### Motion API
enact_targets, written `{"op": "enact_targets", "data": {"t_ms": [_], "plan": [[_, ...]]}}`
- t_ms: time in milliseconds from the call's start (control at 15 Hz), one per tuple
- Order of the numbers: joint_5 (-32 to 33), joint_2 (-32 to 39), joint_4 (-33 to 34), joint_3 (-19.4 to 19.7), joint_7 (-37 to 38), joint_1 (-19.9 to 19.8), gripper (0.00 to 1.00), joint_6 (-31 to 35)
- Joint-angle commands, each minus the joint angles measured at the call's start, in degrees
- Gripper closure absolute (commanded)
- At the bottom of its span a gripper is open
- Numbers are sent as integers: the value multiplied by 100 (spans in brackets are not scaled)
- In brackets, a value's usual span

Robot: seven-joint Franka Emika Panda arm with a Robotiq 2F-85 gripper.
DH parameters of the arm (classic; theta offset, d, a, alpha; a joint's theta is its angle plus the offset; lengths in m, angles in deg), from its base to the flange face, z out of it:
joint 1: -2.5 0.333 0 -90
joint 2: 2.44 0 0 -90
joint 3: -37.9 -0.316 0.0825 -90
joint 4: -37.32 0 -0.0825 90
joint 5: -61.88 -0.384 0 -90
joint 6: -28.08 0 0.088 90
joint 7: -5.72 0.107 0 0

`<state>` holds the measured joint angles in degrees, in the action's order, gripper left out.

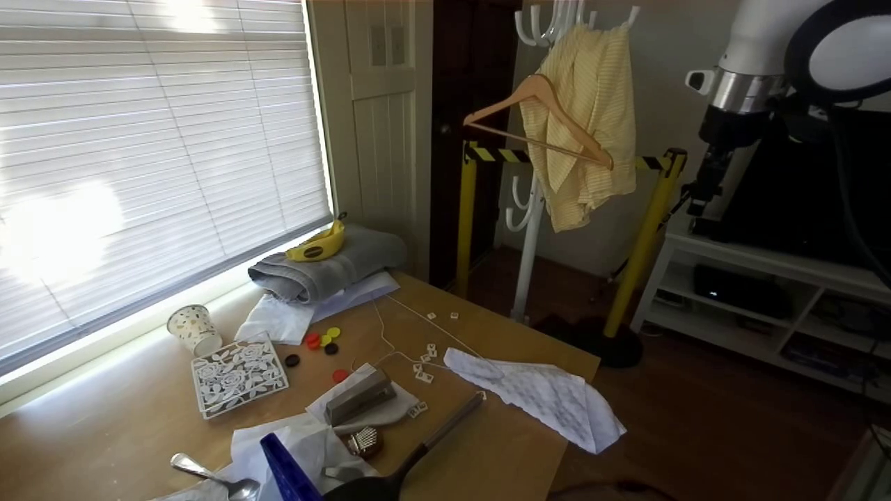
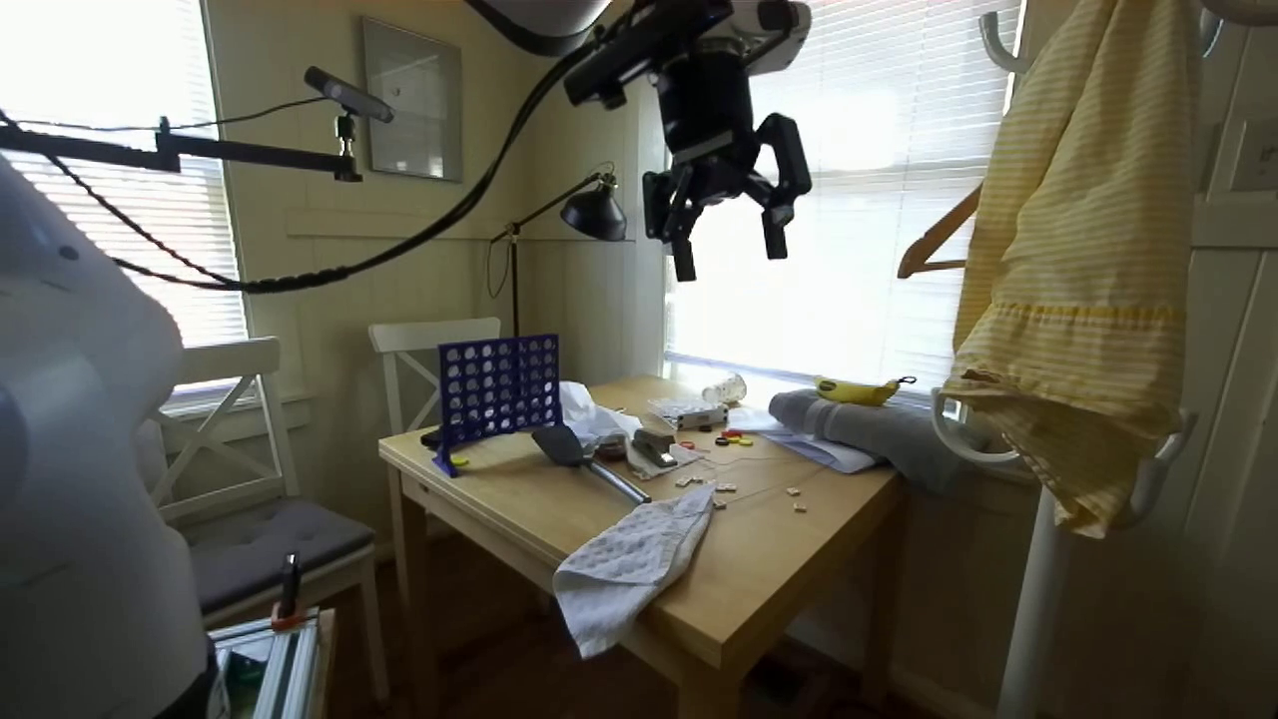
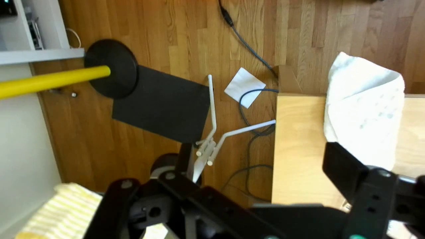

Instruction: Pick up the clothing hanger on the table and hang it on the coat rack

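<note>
My black two-finger gripper point(image 2: 730, 250) points down, fingers spread wide, nothing held; same from the wrist view, fingertips well apart. Orange-brown wooden clothing hanger point(image 1: 539, 85) is off the light-brown wooden table point(image 2: 779, 579) and up at the tall white pole-type coat rack point(image 1: 527, 257), below its curved top hooks, well apart from my fingers. One end sits lower in an exterior view (its own hook I can't make out, so can't tell which rack hook carries it). Yellow-and-white striped fabric point(image 1: 592, 125) hangs from the same rack; in an exterior view it hides all but one end of the hanger. On the table: white textured cloth point(image 2: 639, 559) drooping over the edge, black long-handled spatula point(image 2: 565, 449) near an upright dark-blue plastic grid point(image 2: 499, 389), rolled gray towel point(image 1: 376, 250) with a yellow banana-shaped pouch point(image 1: 324, 243) on top. Yellow upright post point(image 1: 643, 243) stands near the rack, and a low white TV stand point(image 1: 773, 254) is near the post.
</note>
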<state>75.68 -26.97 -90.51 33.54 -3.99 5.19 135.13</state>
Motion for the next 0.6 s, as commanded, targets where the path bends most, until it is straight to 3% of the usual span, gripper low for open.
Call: {"op": "enact_targets", "data": {"t_ms": [0,67,533], "plan": [[142,659,742,-127,-339,242,0,10],[28,316,329,-81,-94,206,0,43],[32,594,649,-117,-236,261,0,42]]}}
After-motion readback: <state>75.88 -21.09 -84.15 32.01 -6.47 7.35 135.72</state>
